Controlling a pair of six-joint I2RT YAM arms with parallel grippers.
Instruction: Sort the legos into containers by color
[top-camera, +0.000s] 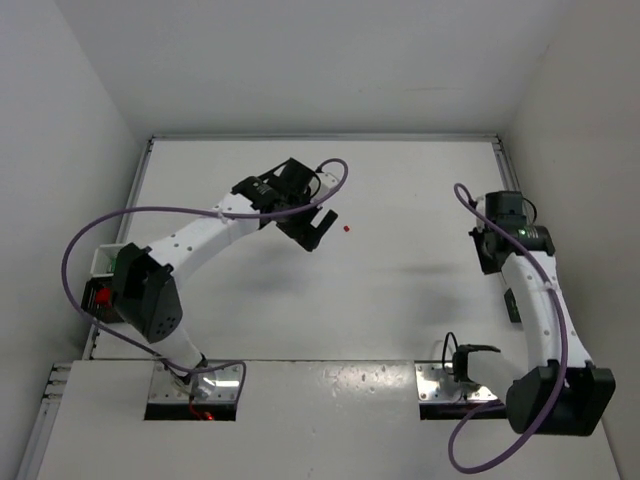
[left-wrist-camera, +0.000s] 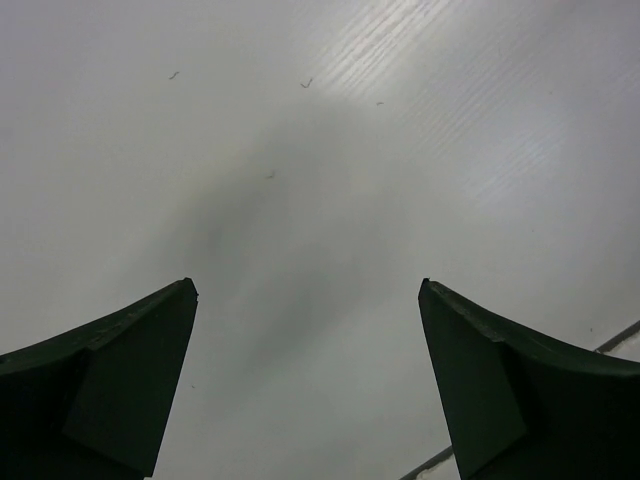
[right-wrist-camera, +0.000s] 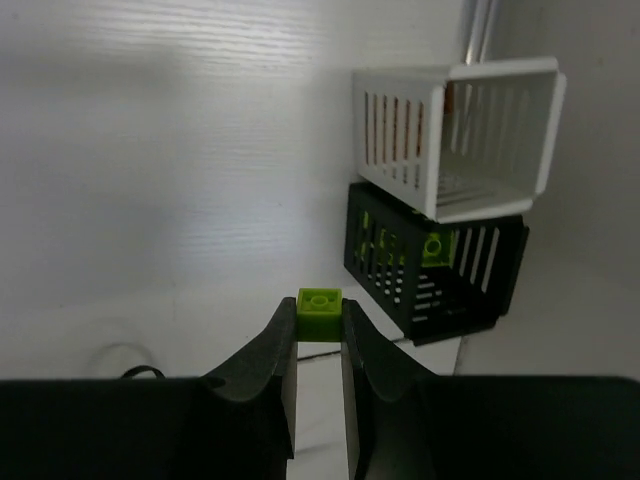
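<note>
A lime lego brick (right-wrist-camera: 320, 300) is clamped by the right hand (right-wrist-camera: 319, 322) near a black slatted bin (right-wrist-camera: 505, 275) holding another lime brick (right-wrist-camera: 435, 247), a white bin (right-wrist-camera: 400, 130) beside it, while a red brick (top-camera: 346, 229) lies on the desk (top-camera: 420, 200) just beside the left hand (top-camera: 318, 228), its fingers wide apart.

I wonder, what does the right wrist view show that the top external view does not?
Right wrist only: a lime brick pinched in the right gripper, before a white container and a dark container holding a second lime brick. Top external only: the open left gripper, a red brick beside it, and a bin at the left edge. Both: the white table.
</note>
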